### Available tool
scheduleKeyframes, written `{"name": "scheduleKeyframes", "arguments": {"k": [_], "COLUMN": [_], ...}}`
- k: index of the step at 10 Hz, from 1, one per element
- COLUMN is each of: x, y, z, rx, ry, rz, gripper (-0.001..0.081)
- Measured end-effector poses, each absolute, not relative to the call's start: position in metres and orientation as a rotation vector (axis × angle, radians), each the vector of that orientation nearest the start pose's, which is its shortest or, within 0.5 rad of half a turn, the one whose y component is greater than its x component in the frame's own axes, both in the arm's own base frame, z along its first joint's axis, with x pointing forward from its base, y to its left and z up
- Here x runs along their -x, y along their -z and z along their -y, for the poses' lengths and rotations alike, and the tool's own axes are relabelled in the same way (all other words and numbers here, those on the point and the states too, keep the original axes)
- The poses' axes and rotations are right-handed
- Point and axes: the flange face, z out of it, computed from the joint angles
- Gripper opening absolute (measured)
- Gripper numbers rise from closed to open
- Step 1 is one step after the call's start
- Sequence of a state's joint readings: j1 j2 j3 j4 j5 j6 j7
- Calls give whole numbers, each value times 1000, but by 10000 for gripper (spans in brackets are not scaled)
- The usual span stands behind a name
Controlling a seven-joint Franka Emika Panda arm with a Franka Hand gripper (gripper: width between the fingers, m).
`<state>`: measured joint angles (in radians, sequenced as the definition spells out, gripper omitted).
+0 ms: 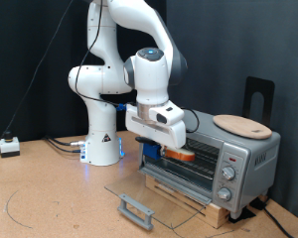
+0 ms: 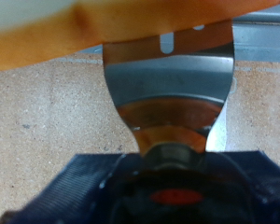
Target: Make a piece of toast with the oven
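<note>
While the white Franka arm bends down over the wooden table [image 1: 50, 198], its two-finger gripper [image 1: 169, 151] sits at the mouth of the small silver-grey countertop toaster oven [image 1: 233, 159], whose glass front door with its bar handle [image 1: 137, 209] lies folded flat open toward the exterior view's bottom. The square slice of bread with an orange-tan crust [image 1: 177, 155] shows just under the gripper at the oven opening, level with the rack. In the wrist view the slice [image 2: 103, 28] fills the far end beyond a shiny metal spatula blade, blurred and close. The fingers appear closed on the spatula's handle, though the contact itself is hard to make out. A round flat light-wood board [image 1: 241, 124] rests on the oven's top.
</note>
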<state>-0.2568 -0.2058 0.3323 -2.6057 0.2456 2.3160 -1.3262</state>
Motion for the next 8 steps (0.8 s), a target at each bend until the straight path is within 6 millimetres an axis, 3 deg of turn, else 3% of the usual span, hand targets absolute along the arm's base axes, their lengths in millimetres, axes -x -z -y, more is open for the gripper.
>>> {"name": "scheduleKeyframes", "arguments": {"k": [8], "x": [-416], "y": [-313], "z": [-42], "rx": [2378], "ry": [-138], "rz": [1787], "gripper": [424]}}
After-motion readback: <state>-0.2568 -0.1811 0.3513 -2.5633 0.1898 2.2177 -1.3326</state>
